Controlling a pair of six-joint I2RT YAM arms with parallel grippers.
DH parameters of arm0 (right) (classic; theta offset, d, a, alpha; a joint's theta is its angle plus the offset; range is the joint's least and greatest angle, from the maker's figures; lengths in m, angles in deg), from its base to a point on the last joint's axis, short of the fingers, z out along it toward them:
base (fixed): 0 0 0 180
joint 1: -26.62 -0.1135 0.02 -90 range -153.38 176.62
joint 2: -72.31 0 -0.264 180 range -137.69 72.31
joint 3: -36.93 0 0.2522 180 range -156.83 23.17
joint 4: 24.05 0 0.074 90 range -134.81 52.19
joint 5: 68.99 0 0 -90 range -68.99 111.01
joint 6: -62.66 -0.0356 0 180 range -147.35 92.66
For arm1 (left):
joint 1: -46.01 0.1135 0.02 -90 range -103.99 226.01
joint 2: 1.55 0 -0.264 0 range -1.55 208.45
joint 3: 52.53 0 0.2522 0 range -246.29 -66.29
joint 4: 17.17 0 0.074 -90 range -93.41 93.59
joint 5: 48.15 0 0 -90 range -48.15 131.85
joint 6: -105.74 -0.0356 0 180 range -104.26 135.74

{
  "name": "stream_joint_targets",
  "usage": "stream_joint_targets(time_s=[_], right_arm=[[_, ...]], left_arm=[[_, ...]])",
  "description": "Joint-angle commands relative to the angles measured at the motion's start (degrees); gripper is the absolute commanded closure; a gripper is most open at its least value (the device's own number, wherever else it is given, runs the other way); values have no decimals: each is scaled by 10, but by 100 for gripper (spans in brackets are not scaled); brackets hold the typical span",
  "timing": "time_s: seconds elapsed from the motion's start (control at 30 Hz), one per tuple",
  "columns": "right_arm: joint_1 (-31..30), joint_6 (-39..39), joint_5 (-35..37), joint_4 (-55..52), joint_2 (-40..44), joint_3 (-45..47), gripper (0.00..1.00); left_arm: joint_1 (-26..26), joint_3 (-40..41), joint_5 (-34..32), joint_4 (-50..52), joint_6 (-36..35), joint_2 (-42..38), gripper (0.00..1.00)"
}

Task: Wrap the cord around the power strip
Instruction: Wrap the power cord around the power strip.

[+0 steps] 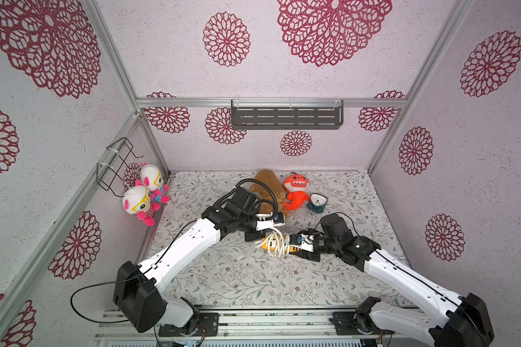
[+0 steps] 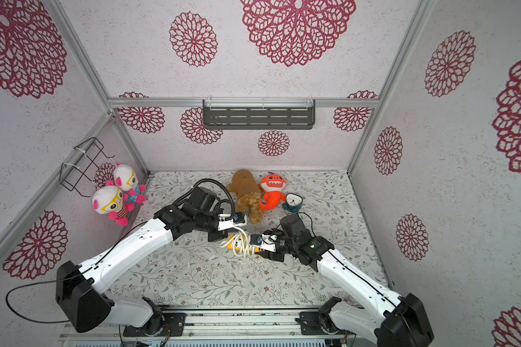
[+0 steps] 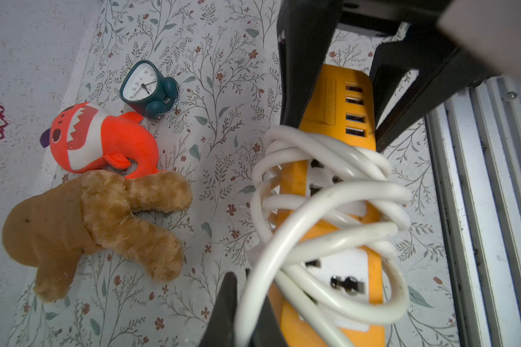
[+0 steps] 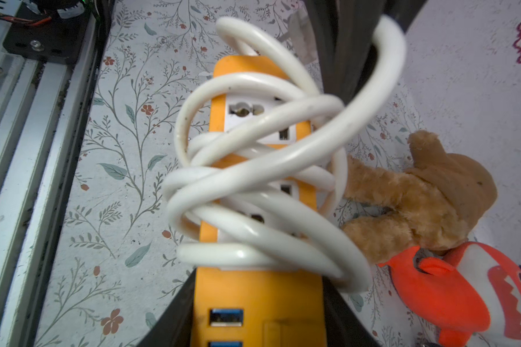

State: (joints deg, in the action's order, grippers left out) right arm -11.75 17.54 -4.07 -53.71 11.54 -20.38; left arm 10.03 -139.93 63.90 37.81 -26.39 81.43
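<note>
1. Alarm clock point(image 3: 145, 87), left wrist view: black numerals on its white dial. 8, 7, 6, 5 and 4 can be read; the others are blurred.
2. The same clock point(image 1: 317, 200), just right of the middle of the frame in both top views: dial too small to read.
3. Power strip point(image 3: 328, 99): raised panel beside the USB ports, any marking too faint to read.

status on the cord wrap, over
Left gripper shut on cord. Right gripper shut on power strip. Several loose loops around it. Brown plush nearby, clear.
</note>
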Motion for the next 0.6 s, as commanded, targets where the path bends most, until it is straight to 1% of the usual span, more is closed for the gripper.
stream_joint_targets(time_s=[0.0,0.17,0.37,0.5,0.57], right_arm=[[-21,13,-58,56,46,30,100],[-35,30,-16,98,60,43,100],[-41,56,57,192,63,86,100],[-43,78,77,217,53,94,100],[-43,90,73,220,52,92,100]], left_arm=[[33,-24,36,-66,16,15,100],[41,-25,81,-59,38,32,98],[46,-18,138,-46,73,54,94],[47,-12,166,-33,95,66,91],[50,-8,183,-32,108,70,88]])
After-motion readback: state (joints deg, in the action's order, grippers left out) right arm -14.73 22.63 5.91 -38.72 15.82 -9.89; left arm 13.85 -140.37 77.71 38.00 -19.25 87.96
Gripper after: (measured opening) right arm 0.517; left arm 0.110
